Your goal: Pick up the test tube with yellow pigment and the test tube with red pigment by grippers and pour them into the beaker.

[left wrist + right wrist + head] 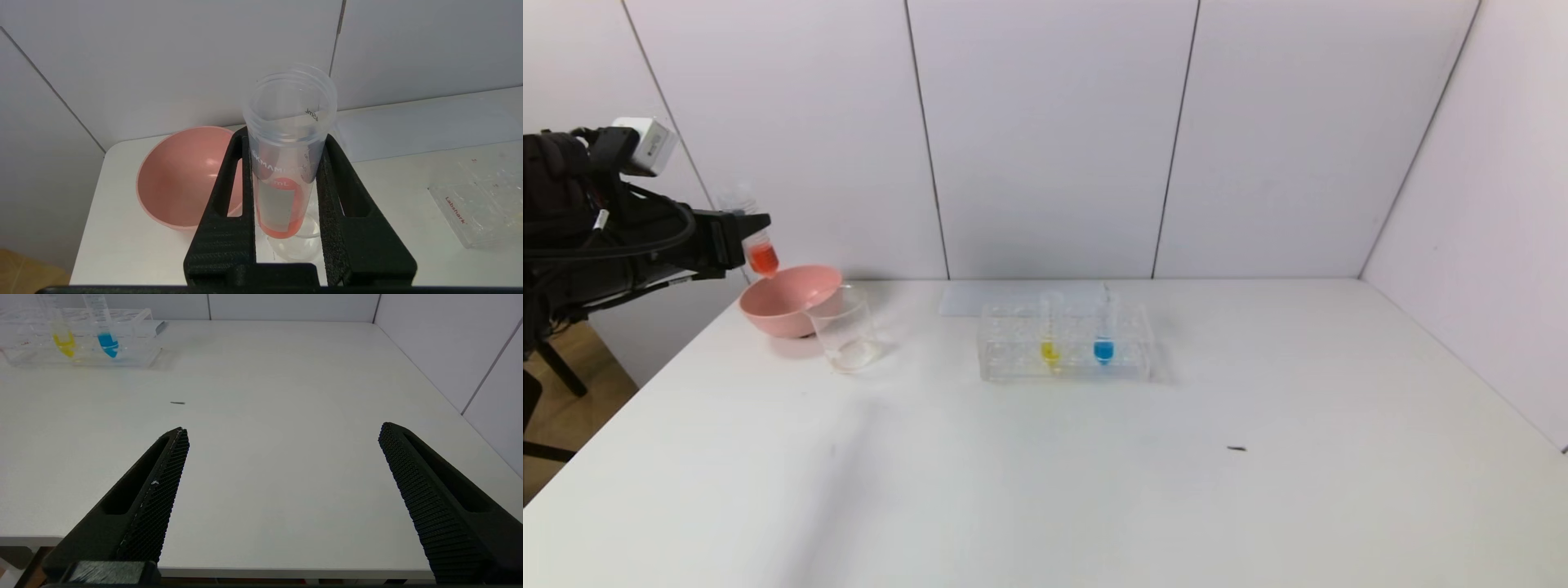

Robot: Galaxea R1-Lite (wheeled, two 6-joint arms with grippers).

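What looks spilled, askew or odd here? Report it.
No spill. One oddity: a small dark speck lies on the bare white table. The left gripper holds the clear red-liquid tube upright above the pink bowl.

Red-orange liquid in the clear tube [760,249] at the upper left, pink bowl [784,304] just under it. Yellow [1050,343] and blue [1103,341] liquids in the clear rack [1065,345] mid-frame, white table [1045,457], black textured left gripper [286,141].

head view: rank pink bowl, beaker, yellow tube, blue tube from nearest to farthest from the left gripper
From the left gripper, shut on the red test tube:
1. Pink bowl, just below.
2. Beaker, beside the bowl.
3. Yellow test tube, in the rack.
4. Blue test tube, farther along the rack.
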